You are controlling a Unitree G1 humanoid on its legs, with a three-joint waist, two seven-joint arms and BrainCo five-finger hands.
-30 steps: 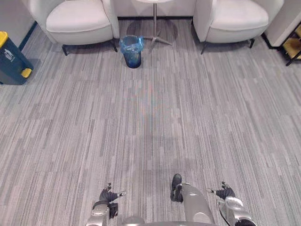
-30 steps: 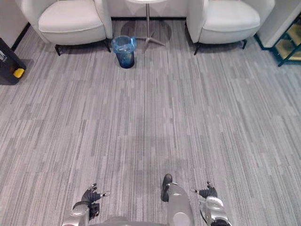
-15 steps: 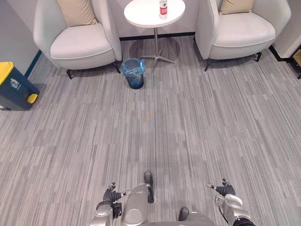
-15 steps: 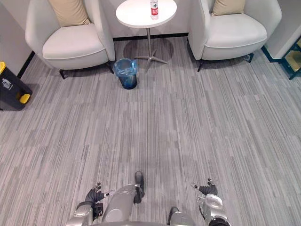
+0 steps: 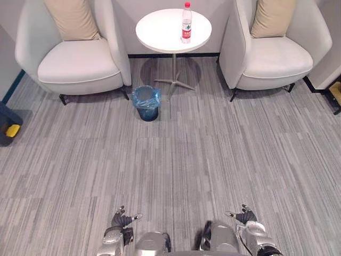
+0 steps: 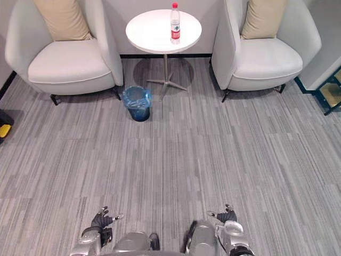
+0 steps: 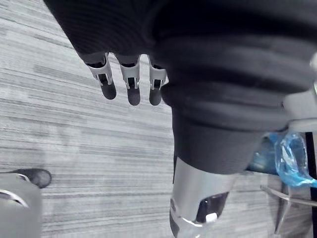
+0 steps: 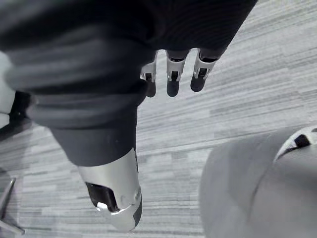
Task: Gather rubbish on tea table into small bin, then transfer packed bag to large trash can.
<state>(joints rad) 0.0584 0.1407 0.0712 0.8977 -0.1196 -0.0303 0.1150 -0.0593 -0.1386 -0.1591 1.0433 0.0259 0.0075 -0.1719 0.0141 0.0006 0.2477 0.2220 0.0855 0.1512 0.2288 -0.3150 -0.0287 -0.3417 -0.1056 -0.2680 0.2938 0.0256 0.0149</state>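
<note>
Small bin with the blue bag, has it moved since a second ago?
No. The small bin stays just left of the round table's foot; the whole view shifted, so the camera moved.

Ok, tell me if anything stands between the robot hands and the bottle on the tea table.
Nothing visible does. Bare carpet runs from the left robot hand and right robot hand, both open, to the tea table holding the bottle. The small bin stands on the floor left of the table's foot.
</note>
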